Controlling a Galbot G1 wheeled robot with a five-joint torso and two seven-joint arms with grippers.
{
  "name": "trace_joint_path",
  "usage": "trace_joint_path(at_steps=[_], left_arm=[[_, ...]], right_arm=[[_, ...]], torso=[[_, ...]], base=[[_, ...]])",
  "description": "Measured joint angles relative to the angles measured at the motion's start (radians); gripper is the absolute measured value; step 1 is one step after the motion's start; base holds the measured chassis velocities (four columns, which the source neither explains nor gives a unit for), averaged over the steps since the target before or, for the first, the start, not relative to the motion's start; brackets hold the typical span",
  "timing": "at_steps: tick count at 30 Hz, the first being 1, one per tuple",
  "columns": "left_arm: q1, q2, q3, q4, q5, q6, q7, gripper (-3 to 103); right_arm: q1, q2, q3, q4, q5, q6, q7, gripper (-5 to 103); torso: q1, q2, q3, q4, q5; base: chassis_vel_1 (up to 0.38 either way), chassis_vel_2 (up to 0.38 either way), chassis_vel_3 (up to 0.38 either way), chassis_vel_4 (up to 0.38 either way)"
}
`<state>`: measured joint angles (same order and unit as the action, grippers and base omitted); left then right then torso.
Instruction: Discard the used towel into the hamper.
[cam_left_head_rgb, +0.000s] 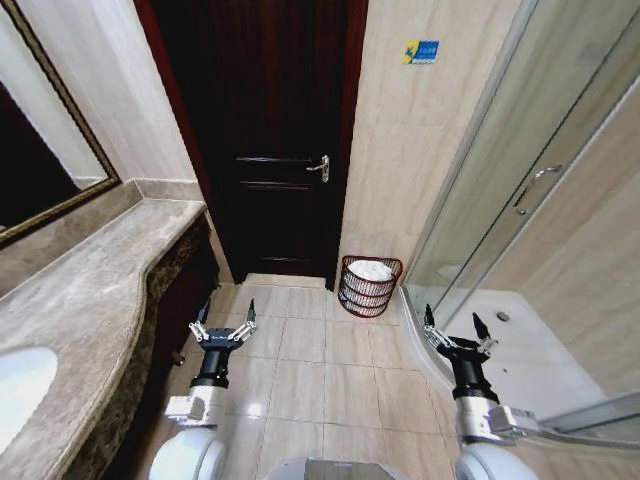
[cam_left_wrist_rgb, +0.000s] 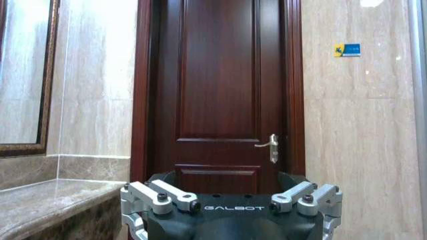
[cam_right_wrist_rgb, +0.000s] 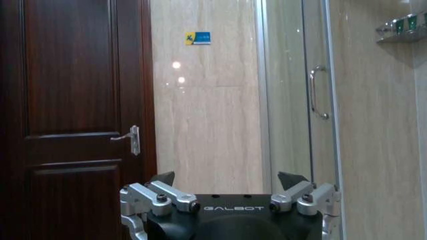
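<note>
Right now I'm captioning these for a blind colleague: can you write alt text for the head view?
A red-brown hamper holding a white towel stands on the tiled floor between a dark wooden door and a glass shower. Nearer, the left gripper and right gripper hang open and empty; a marble counter runs along the left.

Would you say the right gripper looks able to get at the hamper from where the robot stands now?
Probably not without driving closer. The hamper sits on the floor against the far wall beside the shower enclosure, with white cloth already inside. The open right gripper hangs well short of it, though bare floor tiles leave the way free.
</note>
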<state>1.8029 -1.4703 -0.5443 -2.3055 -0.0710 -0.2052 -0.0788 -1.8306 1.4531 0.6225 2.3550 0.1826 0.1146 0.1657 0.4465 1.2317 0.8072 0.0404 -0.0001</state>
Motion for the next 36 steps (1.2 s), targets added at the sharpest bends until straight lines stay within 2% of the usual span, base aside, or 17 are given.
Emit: trace_joint_path(at_steps=[26,36], left_arm=[[-0.010,-0.004,0.004,0.013,0.032,0.014,0.002,100],[-0.015,-0.006,0.007,0.003,0.024,0.001,0.002,100]], right_arm=[[0.004,-0.006,0.022,-0.016,0.018,0.005,-0.001,100],[0.003,-0.011,0.027,-0.021,0.026,0.011,-0.002,100]], torso=[[0.000,0.000,0.000,0.0000,0.0000],[0.000,0.000,0.000,0.0000,0.0001]], base=[[0.082,-0.079,-0.079,0.081],[0.073,-0.081,-0.079,0.073]])
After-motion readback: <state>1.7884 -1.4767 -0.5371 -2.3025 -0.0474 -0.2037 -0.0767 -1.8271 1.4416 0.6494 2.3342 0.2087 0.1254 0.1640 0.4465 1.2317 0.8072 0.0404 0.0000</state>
